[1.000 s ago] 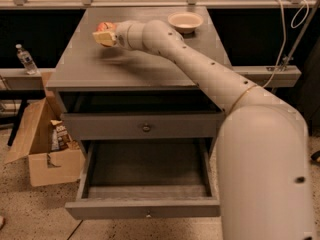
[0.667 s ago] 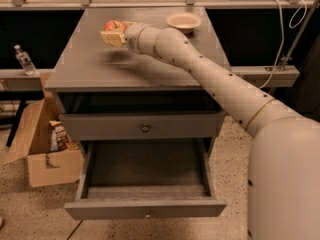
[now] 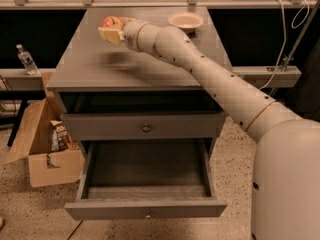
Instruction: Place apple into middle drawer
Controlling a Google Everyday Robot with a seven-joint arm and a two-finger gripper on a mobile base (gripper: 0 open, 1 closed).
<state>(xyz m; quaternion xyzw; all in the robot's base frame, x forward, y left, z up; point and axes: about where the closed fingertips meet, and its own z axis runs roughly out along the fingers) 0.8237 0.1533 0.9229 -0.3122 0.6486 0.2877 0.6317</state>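
The apple, red with a yellowish blush, sits between the cream fingers of my gripper, above the far left part of the grey cabinet's top. The gripper is shut on the apple and holds it clear of the surface, with a shadow on the top below it. My arm reaches in from the lower right across the cabinet. The middle drawer is pulled wide open below, with a plain grey front and a tiny knob. Its inside shows nothing in it.
A cream shallow bowl stands at the far right of the cabinet top. The upper drawer front with its dark knob sits slightly out. An open cardboard box stands on the floor at left, and a water bottle on a ledge behind it.
My gripper has moved up and toward the back of the cabinet top with the apple in it. The drawers have not moved.
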